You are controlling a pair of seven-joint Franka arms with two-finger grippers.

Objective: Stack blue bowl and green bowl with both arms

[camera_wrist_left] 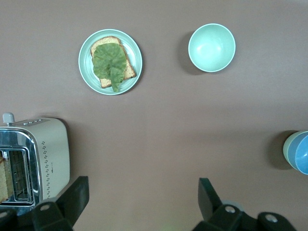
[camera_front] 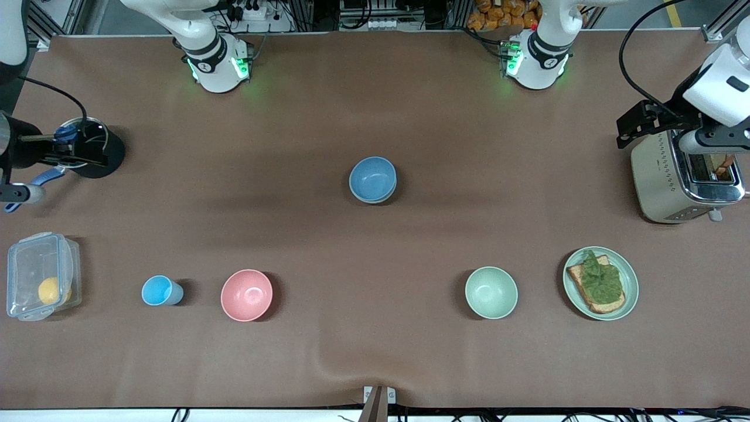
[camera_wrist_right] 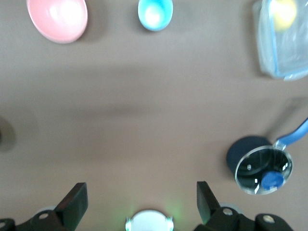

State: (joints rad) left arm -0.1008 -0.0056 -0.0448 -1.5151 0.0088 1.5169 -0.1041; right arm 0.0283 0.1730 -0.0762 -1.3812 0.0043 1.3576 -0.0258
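Note:
The blue bowl (camera_front: pixel 372 177) rests inside the green bowl (camera_wrist_left: pixel 288 150) at the table's middle; only a sage rim of the green bowl shows under it in the left wrist view. The blue bowl (camera_wrist_left: pixel 301 153) is cut off at that view's edge. My left gripper (camera_wrist_left: pixel 143 185) hangs open and holding nothing, high over the toaster end of the table (camera_front: pixel 641 124). My right gripper (camera_wrist_right: pixel 142 190) is also open with nothing between its fingers, high over the pan end.
A paler mint bowl (camera_front: pixel 491 292) and a green plate with toast (camera_front: pixel 600 283) lie near the front camera. A pink bowl (camera_front: pixel 246 295), light-blue cup (camera_front: pixel 159 291) and clear lidded box (camera_front: pixel 41 275) lie toward the right arm's end. A toaster (camera_front: pixel 674 176) and lidded pan (camera_front: pixel 88 149) stand at the ends.

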